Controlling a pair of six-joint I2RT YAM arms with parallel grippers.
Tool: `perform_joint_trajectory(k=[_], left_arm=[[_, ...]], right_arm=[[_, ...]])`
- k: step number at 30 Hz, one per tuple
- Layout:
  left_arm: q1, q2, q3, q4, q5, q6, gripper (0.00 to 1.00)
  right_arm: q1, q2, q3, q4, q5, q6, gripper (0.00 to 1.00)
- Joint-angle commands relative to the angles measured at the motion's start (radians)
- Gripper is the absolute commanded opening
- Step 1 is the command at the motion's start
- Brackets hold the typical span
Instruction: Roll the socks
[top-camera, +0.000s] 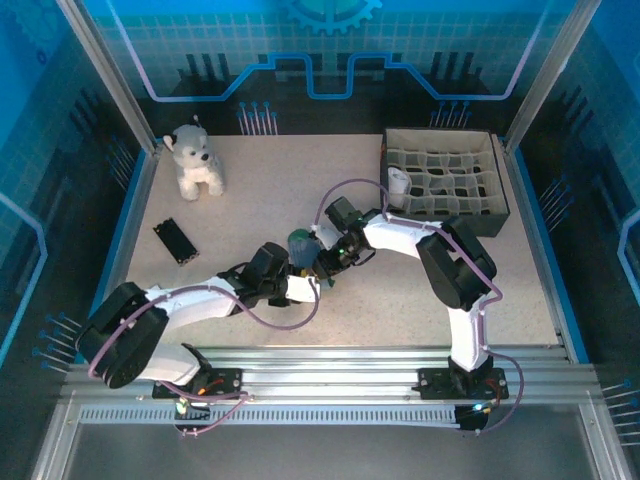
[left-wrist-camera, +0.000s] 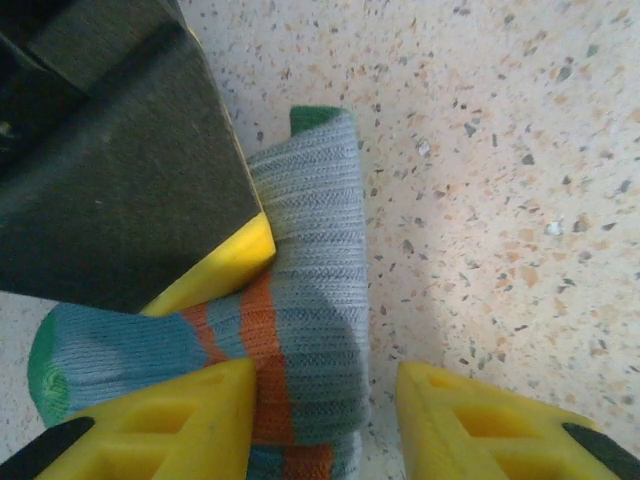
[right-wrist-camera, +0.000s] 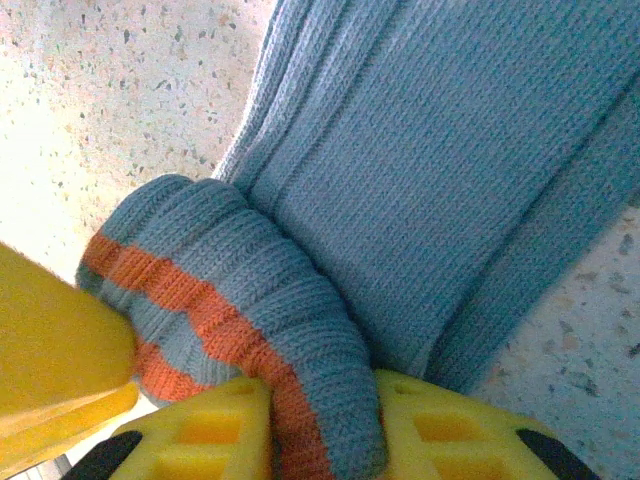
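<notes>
One of the socks (top-camera: 298, 242), grey-blue with a teal-green toe and an orange-striped cuff, lies partly folded at mid-table where both arms meet. My right gripper (right-wrist-camera: 322, 400) is shut on the rolled cuff (right-wrist-camera: 250, 330), with the sock's body (right-wrist-camera: 440, 170) stretching away over the table. My left gripper (left-wrist-camera: 325, 385) is open and straddles the same sock (left-wrist-camera: 310, 260). Its left finger (left-wrist-camera: 180, 420) touches the fabric, while its right finger (left-wrist-camera: 480, 420) stands apart with bare table between. A yellow finger of the left gripper presses the sock from the left.
A white-grey plush dog (top-camera: 195, 160) sits at the back left. A small black object (top-camera: 176, 240) lies on the left of the table. A dark box with divided compartments (top-camera: 450, 224) stands at the back right, with a white bundle (top-camera: 399, 184) in one cell.
</notes>
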Motion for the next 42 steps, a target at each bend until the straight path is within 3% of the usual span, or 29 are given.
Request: perform_joint_trajectory(k=[1, 15, 18, 19, 20, 22, 28, 33, 37, 42], left_arm=[[-0.006, 0.045, 0.031, 0.046, -0.019, 0.021, 0.42], [-0.004, 0.169, 0.037, 0.035, -0.068, 0.091, 0.42], [-0.006, 0.178, 0.06, -0.015, -0.07, 0.092, 0.26], [-0.004, 0.178, 0.07, -0.042, -0.065, 0.091, 0.16], [-0.006, 0.178, 0.085, -0.084, -0.059, 0.089, 0.01], [-0.005, 0.17, 0.107, -0.144, -0.048, 0.08, 0.0], [0.06, 0.171, 0.206, -0.394, 0.147, -0.008, 0.0], [0.119, 0.267, 0.321, -0.565, 0.305, -0.021, 0.0], [0.154, 0.338, 0.412, -0.688, 0.382, -0.015, 0.0], [0.175, 0.366, 0.463, -0.761, 0.424, 0.001, 0.0]], right_arm=[[-0.02, 0.065, -0.009, -0.116, 0.072, -0.013, 0.26], [-0.036, 0.093, 0.029, -0.157, -0.005, -0.005, 0.26], [-0.045, 0.089, 0.031, -0.159, -0.024, -0.001, 0.26], [-0.048, 0.085, 0.029, -0.158, -0.03, 0.002, 0.26], [-0.053, 0.079, 0.027, -0.155, -0.037, 0.006, 0.27], [-0.065, 0.057, 0.016, -0.143, -0.054, 0.018, 0.29], [-0.11, -0.082, -0.077, -0.033, -0.089, 0.068, 0.4], [-0.122, -0.218, -0.188, 0.108, -0.065, 0.052, 0.42], [-0.125, -0.318, -0.297, 0.251, -0.054, 0.018, 0.43], [-0.109, -0.451, -0.518, 0.564, -0.06, -0.085, 0.44]])
